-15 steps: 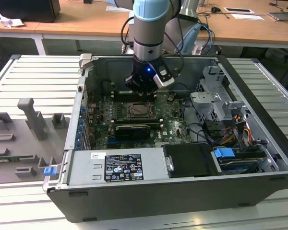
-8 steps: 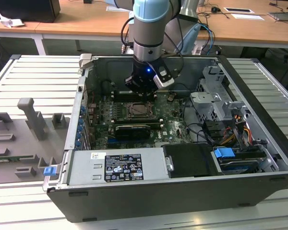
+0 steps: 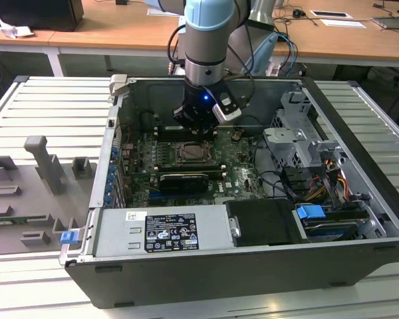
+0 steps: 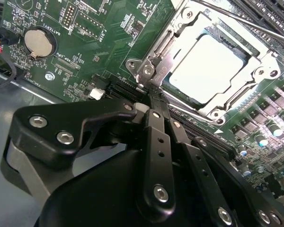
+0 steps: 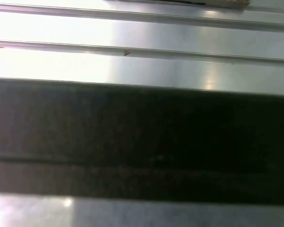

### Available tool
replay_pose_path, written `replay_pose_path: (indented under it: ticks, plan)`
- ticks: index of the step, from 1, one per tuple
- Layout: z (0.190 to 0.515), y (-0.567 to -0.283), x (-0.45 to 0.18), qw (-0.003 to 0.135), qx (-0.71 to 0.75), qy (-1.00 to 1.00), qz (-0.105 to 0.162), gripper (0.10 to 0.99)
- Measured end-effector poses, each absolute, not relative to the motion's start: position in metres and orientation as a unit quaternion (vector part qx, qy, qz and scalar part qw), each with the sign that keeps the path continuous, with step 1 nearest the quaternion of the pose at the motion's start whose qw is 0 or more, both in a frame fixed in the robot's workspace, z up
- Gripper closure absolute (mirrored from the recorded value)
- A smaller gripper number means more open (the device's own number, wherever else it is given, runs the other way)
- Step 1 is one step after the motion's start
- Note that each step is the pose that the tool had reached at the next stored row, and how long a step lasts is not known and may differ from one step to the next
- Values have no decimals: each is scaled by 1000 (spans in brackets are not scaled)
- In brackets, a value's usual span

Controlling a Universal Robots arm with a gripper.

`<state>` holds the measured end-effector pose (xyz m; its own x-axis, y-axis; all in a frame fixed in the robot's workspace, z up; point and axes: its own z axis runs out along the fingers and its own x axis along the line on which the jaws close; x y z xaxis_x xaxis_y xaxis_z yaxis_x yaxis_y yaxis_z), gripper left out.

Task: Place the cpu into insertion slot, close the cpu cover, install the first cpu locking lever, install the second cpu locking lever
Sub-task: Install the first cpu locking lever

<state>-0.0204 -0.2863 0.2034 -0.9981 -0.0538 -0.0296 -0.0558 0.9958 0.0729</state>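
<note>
One cpu (image 4: 213,66), one cpu cover (image 4: 255,73), one hand (image 4: 154,101), perhaps one coin cell (image 4: 39,41).

Evenly lit from overhead in the exterior view, bright on the ribbed surface (image 3: 46,106), dim inside the computer case (image 3: 266,279). Strong glare off the cpu (image 4: 213,66) in the second wrist view; black end effector (image 4: 156,111) soft and close. Blown-out white bands and one dark blurred band in the first wrist view.
</note>
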Motion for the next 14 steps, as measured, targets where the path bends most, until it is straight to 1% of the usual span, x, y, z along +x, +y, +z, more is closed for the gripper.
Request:
replay_pose_path:
  ticks: [10, 14]
  plan:
    - [205, -286, -20, 13, -27, 999, 35, 980]
    - [205, -286, -20, 12, -28, 999, 22, 980]
